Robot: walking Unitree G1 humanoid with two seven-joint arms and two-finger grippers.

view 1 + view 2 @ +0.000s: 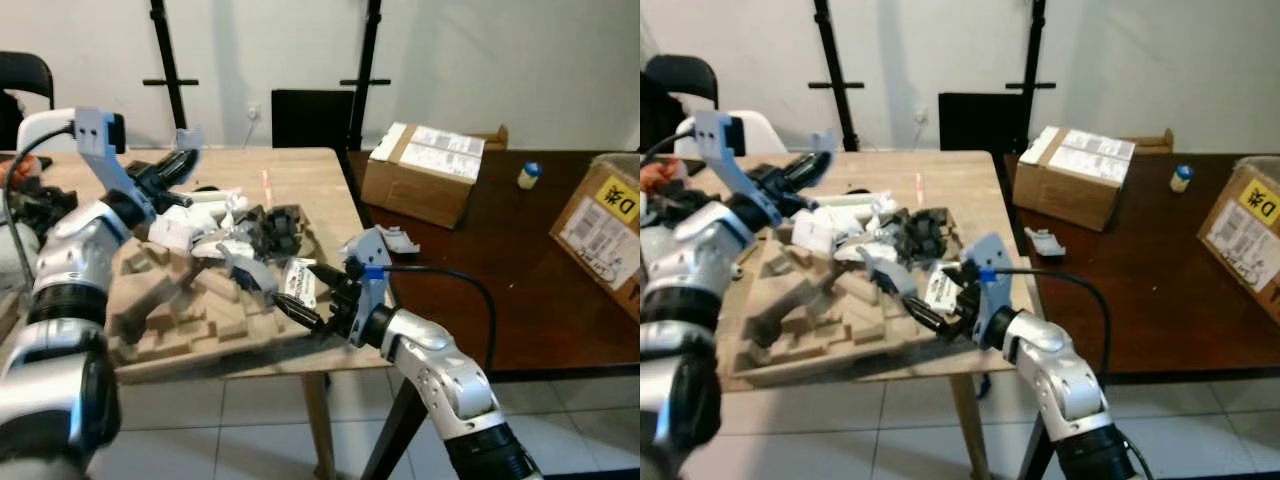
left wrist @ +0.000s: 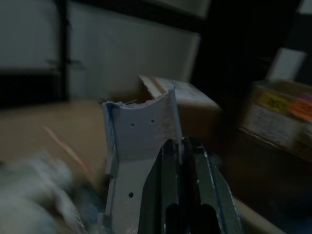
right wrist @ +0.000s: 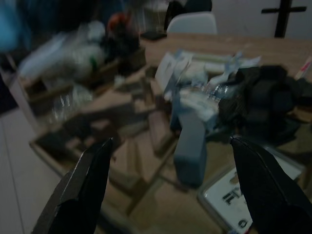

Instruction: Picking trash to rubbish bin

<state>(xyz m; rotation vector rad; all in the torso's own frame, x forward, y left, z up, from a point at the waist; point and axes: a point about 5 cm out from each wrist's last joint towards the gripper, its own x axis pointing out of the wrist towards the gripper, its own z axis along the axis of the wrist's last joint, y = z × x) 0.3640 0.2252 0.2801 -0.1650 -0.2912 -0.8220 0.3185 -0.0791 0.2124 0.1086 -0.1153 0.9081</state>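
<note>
A heap of trash lies on a moulded cardboard tray (image 1: 180, 325) on the wooden table (image 1: 310, 185): white scraps (image 1: 195, 232), a black crumpled lump (image 1: 280, 228) and a grey-blue block (image 3: 190, 146). My left gripper (image 1: 178, 163) is raised over the heap's far left, shut on a pale plastic scrap (image 2: 139, 141) with small holes. My right gripper (image 1: 308, 294) is low at the tray's near right corner, fingers (image 3: 87, 185) wide open. A white printed card (image 1: 300, 282) lies between them, untouched.
To the right stands a dark brown table (image 1: 500, 290) with two cardboard boxes (image 1: 425, 170) (image 1: 605, 230), a small bottle (image 1: 528, 175) and a grey scrap (image 1: 398, 238). A black chair (image 1: 310, 118) and black stand poles (image 1: 365, 70) are behind. White tiled floor lies below.
</note>
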